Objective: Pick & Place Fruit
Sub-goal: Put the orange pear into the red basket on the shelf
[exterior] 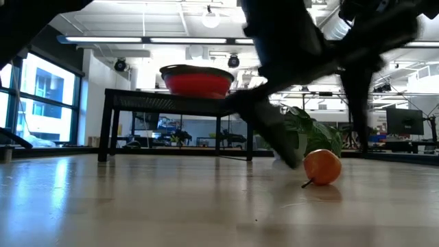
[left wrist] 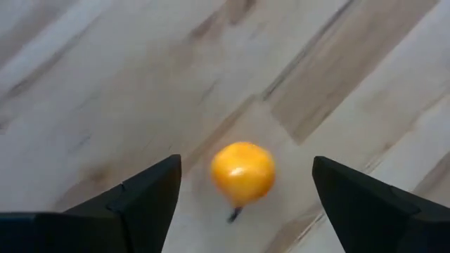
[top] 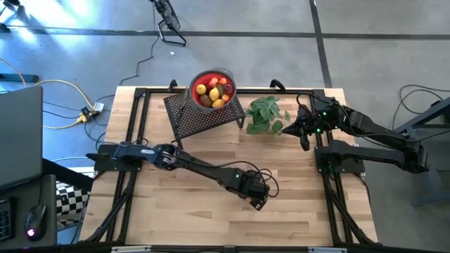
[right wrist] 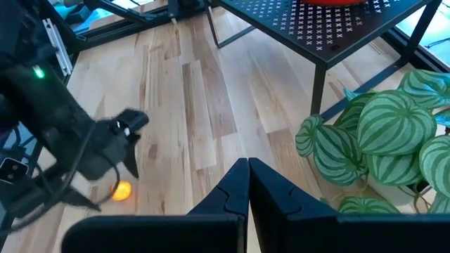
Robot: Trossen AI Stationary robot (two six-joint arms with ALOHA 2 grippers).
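A small orange fruit (left wrist: 242, 172) with a short dark stem lies on the wooden table (top: 295, 211), right of its middle. My left gripper (left wrist: 246, 160) slants down over it and is open. One finger (left wrist: 151, 193) stands on each side of the fruit, with bare wood showing between fruit and fingers. In the low view the fruit (exterior: 322, 167) rests on the table beside a dark finger (exterior: 288, 154). In the high view the gripper (top: 257, 202) hides the fruit. My right gripper (right wrist: 247, 169) is shut and waits at the right, near the plant.
A red bowl (top: 212, 88) holding several yellow, orange and red fruits stands on a black mesh stand (top: 204, 116) at the table's far middle. A green leafy plant (top: 266, 116) sits to its right. Bare wood lies along the near edge.
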